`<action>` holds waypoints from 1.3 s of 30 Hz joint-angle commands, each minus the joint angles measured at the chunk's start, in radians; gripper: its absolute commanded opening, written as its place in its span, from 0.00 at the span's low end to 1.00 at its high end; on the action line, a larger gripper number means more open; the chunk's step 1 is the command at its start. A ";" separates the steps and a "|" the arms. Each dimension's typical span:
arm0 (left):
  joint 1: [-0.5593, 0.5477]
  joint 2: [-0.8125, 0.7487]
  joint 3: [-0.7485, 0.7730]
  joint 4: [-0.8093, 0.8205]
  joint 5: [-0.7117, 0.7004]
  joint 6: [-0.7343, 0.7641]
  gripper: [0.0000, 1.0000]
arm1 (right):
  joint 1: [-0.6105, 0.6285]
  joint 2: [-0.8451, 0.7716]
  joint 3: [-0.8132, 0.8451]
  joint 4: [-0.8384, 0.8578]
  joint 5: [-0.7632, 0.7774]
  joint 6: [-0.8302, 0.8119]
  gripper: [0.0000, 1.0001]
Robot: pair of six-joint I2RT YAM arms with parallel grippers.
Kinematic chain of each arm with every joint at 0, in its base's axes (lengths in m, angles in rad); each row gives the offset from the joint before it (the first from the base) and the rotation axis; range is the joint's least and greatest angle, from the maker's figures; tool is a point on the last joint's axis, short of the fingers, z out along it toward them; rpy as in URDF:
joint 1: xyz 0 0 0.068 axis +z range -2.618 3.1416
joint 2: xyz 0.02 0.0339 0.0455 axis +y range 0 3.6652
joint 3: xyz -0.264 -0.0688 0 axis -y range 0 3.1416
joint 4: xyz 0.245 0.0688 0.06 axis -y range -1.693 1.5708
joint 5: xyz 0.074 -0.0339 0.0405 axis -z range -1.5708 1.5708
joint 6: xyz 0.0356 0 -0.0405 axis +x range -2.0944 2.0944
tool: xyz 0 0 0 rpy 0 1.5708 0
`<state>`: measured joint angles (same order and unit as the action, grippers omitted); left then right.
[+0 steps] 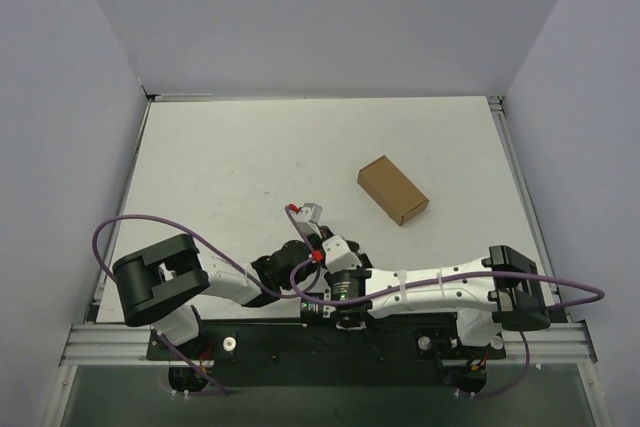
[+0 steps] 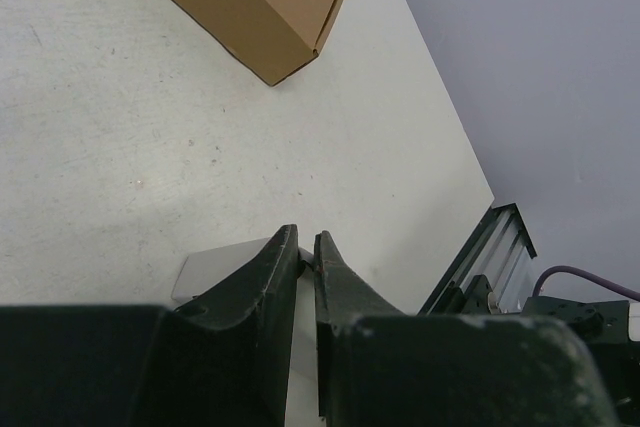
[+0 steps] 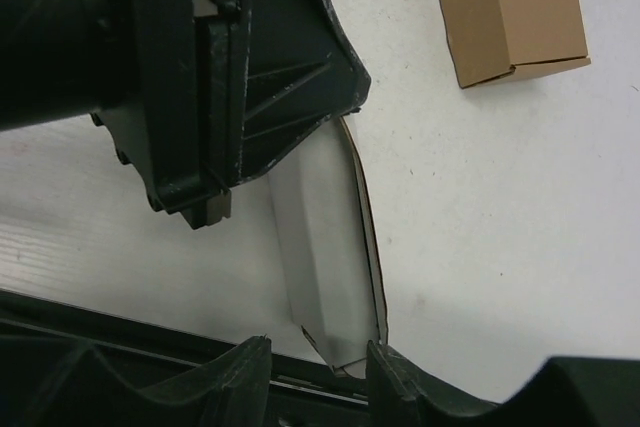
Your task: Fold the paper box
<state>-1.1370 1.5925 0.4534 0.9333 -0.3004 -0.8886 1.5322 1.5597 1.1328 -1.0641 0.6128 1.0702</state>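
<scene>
Mid-fold, by the look of it. Left gripper (image 2: 307,242) is clamping one end of the paper box (image 3: 320,247), partly creased, near the table's (image 1: 220,167) front middle, well apart from the brown box (image 1: 392,190). Right gripper (image 3: 318,345) is straddling the other end, jaws apart. Next move is probably calling for a careful pinch there.

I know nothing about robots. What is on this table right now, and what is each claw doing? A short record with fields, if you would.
paper box: white-grey card with a crease along it, between the two grippers near the table's front edge
left gripper: shut on the paper box's edge
right gripper: open, one finger on either side of the card's end
brown box: closed, lying on the table, apart from both arms
folding: not yet finished
</scene>
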 commanded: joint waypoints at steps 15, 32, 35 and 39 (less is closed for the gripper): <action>-0.020 0.090 -0.042 -0.317 0.049 0.054 0.19 | -0.004 0.034 0.018 0.026 0.203 -0.090 0.62; -0.021 0.070 -0.013 -0.346 0.061 0.062 0.19 | 0.037 0.112 -0.050 0.118 0.208 -0.069 0.53; -0.015 0.060 0.028 -0.418 0.061 0.079 0.20 | 0.037 0.068 -0.103 0.141 0.180 -0.021 0.57; 0.006 0.050 0.060 -0.481 0.055 0.102 0.19 | 0.037 -0.059 -0.189 0.151 0.177 0.031 0.60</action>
<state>-1.1347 1.5963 0.4980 0.8707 -0.2832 -0.8909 1.5345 1.5684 1.0233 -0.9081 0.8433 1.1519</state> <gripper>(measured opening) 0.201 0.588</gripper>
